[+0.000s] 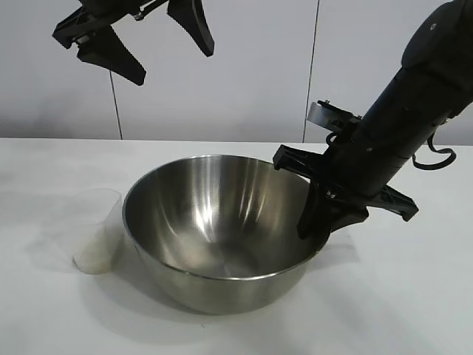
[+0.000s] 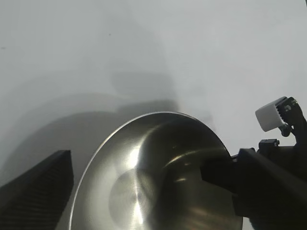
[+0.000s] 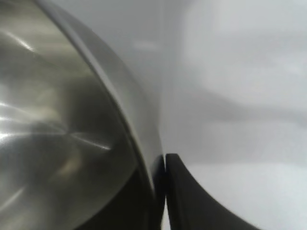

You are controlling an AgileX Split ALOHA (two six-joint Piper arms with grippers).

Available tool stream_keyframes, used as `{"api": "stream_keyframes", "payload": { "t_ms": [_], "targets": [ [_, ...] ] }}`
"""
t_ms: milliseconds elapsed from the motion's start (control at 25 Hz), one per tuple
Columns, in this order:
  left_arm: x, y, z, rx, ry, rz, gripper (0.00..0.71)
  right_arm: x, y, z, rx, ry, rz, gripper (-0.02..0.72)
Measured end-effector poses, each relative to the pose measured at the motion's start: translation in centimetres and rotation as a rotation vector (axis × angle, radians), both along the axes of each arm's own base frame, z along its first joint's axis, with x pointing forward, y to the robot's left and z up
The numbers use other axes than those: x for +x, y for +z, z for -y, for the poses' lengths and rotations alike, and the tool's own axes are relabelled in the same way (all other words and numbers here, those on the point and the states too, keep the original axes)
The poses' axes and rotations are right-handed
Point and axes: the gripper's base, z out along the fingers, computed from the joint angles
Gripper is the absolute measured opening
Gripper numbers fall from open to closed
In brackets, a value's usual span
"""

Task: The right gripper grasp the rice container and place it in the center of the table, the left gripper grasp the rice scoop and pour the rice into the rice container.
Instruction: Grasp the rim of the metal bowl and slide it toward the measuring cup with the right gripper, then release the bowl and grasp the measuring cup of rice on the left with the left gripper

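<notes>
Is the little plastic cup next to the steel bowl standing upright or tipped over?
Upright. The rice scoop stands on its base on the table, left of the rice container in the exterior view, with rice settled in its bottom.

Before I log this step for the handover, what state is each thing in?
Bowl: upright on the table, empty, its rim between the right gripper's fingers.
Cup: upright beside the bowl, rice in its bottom.
Right gripper: at the bowl's rim, one finger inside, one outside.
Left gripper: open, raised above the table, holding nothing.
</notes>
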Motion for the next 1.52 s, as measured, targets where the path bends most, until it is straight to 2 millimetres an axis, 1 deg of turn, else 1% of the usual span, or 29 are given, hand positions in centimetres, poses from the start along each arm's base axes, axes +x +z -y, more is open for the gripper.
{"api": "stream_keyframes", "payload": {
  "t_ms": [120, 160, 280, 400, 480, 560, 720, 800, 880, 920, 1000, 1080, 1280, 1520],
  "targets": [
    [0.0, 0.0, 0.0, 0.0, 0.0, 0.0, 0.657, 0.1, 0.1, 0.0, 0.003, -0.005, 0.004, 0.34],
    [0.0, 0.0, 0.0, 0.0, 0.0, 0.0, 0.657, 0.1, 0.1, 0.0, 0.004, -0.008, 0.002, 0.38],
    [0.0, 0.0, 0.0, 0.0, 0.0, 0.0, 0.657, 0.1, 0.3, -0.1, 0.01, -0.007, -0.015, 0.424],
    [0.0, 0.0, 0.0, 0.0, 0.0, 0.001, 0.657, 0.5, 1.1, 0.0, 0.007, 0.024, -0.023, 0.433],
    [0.0, 0.0, 0.0, 0.0, 0.0, 0.001, 0.657, 1.0, 2.4, 0.6, -0.006, 0.038, -0.005, 0.433],
    [0.0, 0.0, 0.0, 0.0, 0.0, 0.001, 0.657, 1.4, 4.1, 1.6, -0.028, 0.041, 0.013, 0.433],
    [0.0, 0.0, 0.0, 0.0, 0.0, 0.001, 0.657, 2.1, 7.8, 4.5, -0.086, 0.015, 0.04, 0.433],
    [0.0, 0.0, 0.0, 0.0, 0.0, 0.001, 0.657, 2.3, 10.1, 5.9, -0.09, -0.009, 0.067, 0.433],
    [0.0, 0.0, 0.0, -0.001, 0.001, 0.002, 0.657, 2.2, 12.1, 6.6, -0.085, -0.019, 0.095, 0.433],
    [0.0, 0.0, 0.0, -0.001, 0.001, 0.002, 0.657, 2.1, 13.1, 6.7, -0.082, -0.016, 0.111, 0.433],
    [0.0, 0.0, 0.0, -0.001, 0.001, 0.002, 0.657, 1.6, 14.4, 6.7, -0.067, -0.01, 0.125, 0.433],
    [0.0, 0.0, 0.0, -0.001, 0.001, 0.002, 0.657, 1.3, 15.0, 6.4, -0.038, -0.01, 0.121, 0.433],
    [0.0, 0.0, 0.0, -0.001, 0.001, 0.002, 0.657, 1.1, 15.1, 6.1, 0.002, -0.011, 0.097, 0.433],
    [0.0, 0.0, 0.0, -0.001, 0.001, 0.002, 0.657, 1.1, 15.1, 6.1, 0.002, -0.01, 0.096, 0.433]
  ]
}}
